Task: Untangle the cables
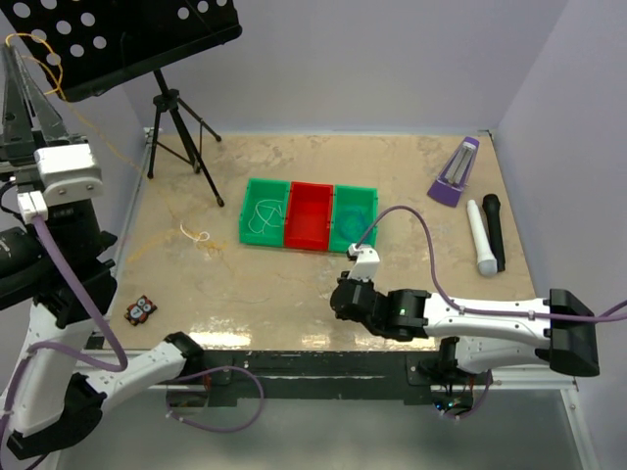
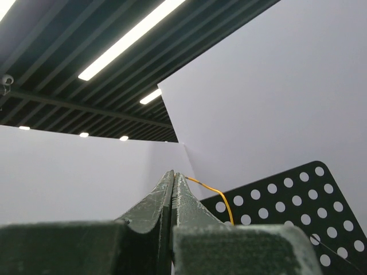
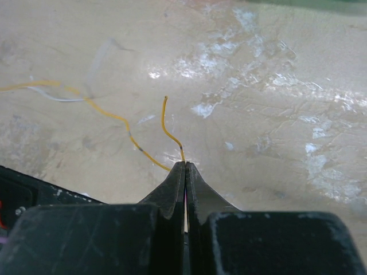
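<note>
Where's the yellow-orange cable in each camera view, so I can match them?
Top external: yellow-orange cable loops at top left, beside the music stand.
Left wrist: it leaves the shut left gripper, arcing right toward the stand.
Right wrist: pinched in the shut right gripper, trailing left across the table.
Shared: the stand links top and left wrist; the table, top and right wrist.

Beige marbled table (image 1: 294, 294). Centre: left green bin (image 1: 246, 211), red bin (image 1: 310, 217), right green bin (image 1: 356, 189) (one touching row). Right: purple wedge (image 1: 455, 171), white microphone (image 1: 480, 238), black microphone (image 1: 493, 230). Left: tripod (image 1: 181, 137), small toy (image 1: 140, 310), white cable (image 1: 196, 235), yellow cable (image 3: 109, 114).
</note>
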You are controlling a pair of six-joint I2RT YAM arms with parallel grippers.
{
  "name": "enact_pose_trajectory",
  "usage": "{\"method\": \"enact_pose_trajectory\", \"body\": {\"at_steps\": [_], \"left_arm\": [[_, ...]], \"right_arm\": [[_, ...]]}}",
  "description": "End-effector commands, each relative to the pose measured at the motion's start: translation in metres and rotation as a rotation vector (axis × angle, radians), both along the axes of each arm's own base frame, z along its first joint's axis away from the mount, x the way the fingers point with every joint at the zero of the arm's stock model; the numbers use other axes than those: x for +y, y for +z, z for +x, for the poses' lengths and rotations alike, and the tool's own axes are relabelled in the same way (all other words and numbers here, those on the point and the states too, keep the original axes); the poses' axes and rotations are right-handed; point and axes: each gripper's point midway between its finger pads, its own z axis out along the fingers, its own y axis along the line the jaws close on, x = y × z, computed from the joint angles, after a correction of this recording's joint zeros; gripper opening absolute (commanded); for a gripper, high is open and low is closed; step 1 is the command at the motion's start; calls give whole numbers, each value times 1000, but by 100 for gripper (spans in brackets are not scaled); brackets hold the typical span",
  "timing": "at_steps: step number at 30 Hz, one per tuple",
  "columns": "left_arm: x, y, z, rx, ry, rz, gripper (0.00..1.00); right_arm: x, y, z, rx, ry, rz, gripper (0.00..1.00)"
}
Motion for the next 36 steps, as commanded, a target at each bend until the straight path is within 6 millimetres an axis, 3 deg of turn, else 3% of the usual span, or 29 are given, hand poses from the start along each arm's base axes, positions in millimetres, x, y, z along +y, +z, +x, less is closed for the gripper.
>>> {"method": "enact_pose_trajectory", "body": {"at_steps": [1,8,10,15,19,25,32,36], "left_arm": [[-5,1,14,22,20,-3,0],[-14,-17,27,79,23,33,0],[-14,-21,29,84,29,37,0],[-7,-25,26,76,87,37,0],[1,-24,17,61,133,47,0],[21,-21,-3,55,237,71,0],[54,-20,-31,76,344,42,0],[59,-29,-28,134,359,41,0]], "right_arm": [[-14,2,5,7,-90,-26,0],[-52,22,9,39,-352,67,0],[-66,38,11,28,-429,147,0],[-127,87,9,10,-628,398,0],[-149,132,18,-78,-658,564,0],[-152,148,38,-248,-678,392,0],[-202,151,65,-374,-871,210,0],[-217,157,73,-415,-937,142,0]]}}
